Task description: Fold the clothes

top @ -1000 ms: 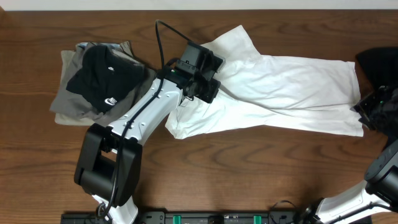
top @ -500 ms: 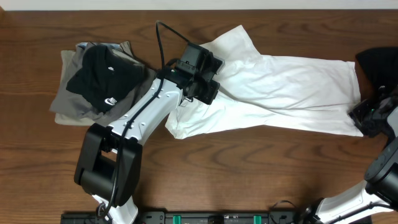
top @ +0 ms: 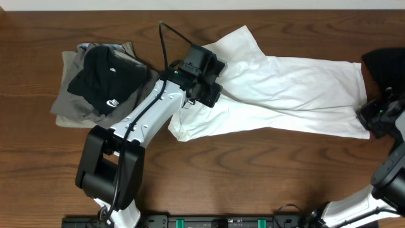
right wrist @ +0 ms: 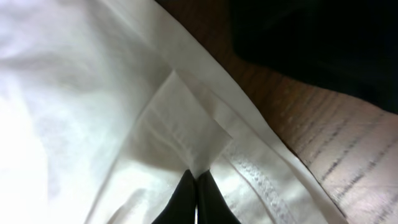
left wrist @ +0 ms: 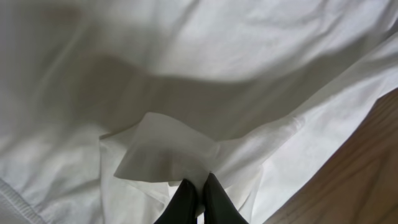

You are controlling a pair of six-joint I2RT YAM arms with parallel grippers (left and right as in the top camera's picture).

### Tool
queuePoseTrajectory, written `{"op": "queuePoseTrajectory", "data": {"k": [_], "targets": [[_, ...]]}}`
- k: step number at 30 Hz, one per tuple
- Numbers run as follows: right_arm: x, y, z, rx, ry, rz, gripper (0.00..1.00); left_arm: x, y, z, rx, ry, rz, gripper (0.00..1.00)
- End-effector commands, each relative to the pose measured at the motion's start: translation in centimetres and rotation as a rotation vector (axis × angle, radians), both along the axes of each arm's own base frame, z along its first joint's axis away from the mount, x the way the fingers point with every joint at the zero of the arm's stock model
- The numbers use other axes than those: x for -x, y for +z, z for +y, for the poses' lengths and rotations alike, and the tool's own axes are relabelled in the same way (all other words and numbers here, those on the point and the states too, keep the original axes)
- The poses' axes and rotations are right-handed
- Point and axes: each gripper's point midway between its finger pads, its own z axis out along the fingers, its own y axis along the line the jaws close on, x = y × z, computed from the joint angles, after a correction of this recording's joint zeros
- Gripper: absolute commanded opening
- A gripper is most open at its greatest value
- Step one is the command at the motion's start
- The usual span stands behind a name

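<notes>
**A:** What do we see changed over the last second?

**B:** Very little. The right gripper (right wrist: 194, 186), at the right edge of the table (top: 253, 177), sits a touch nearer the robot's side than a second ago. It has eased slightly outward from where it stood half a second ago. The left gripper (left wrist: 199, 191) has not shifted. The white T-shirt (top: 291, 88) lies much as it did.

**A:** And the jaws?

**B:** We find both clenched. In the left wrist view the dark tips pinch a raised fold of white cloth near the shirt's left end. In the right wrist view the tips meet on a doubled corner of the stitched hem at its right end.

**A:** Where do the clothes lie?

**B:** The shirt stretches crumpled across the middle and right of the table, with one end angled toward the far edge. At the left we see a black garment (top: 101, 79) with a small white logo lying on grey and khaki garments (top: 73, 104). A second black garment (top: 386, 63) sits at the far right, just beside the shirt's end.

**A:** And the setting?

**B:** We see a dark brown wood-grain tabletop. A pale strip (top: 202, 4) runs beyond its far edge, and we cannot tell whether it is wall or floor. A black cable (top: 162, 44) loops above the left arm, and a dark rail (top: 209, 221) carries the arm bases at the near edge.
</notes>
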Motion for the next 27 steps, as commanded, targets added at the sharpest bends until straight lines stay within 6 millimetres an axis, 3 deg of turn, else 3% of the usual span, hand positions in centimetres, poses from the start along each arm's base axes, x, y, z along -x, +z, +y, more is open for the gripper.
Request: {"op": "queuePoseTrajectory", "data": {"k": [1,7,10,16,19,27], "targets": [[-0.2,3.4,0.0,0.01,0.001,-0.085,0.01,-0.3,-0.4,0.4,-0.025,-0.003,-0.008,0.06],[1.0,7.9,0.7,0.061,0.003,-0.121,0.01,0.1,-0.5,0.6,-0.034,-0.007,0.007,0.06],[0.9,8.7,0.8,0.068,-0.007,-0.14,0.01,-0.1,-0.5,0.6,-0.044,-0.033,-0.014,0.06],[-0.9,7.9,1.2,0.056,-0.012,-0.159,0.01,-1.8,-0.6,2.2,-0.138,0.026,-0.088,0.06],[-2.3,7.2,1.7,0.057,0.004,-0.176,0.01,-2.1,-0.5,2.1,-0.138,0.014,-0.108,0.06],[-4.6,4.4,3.4,0.023,0.032,-0.163,0.01,-1.8,-1.5,2.2,-0.153,0.001,-0.093,0.08]]}}
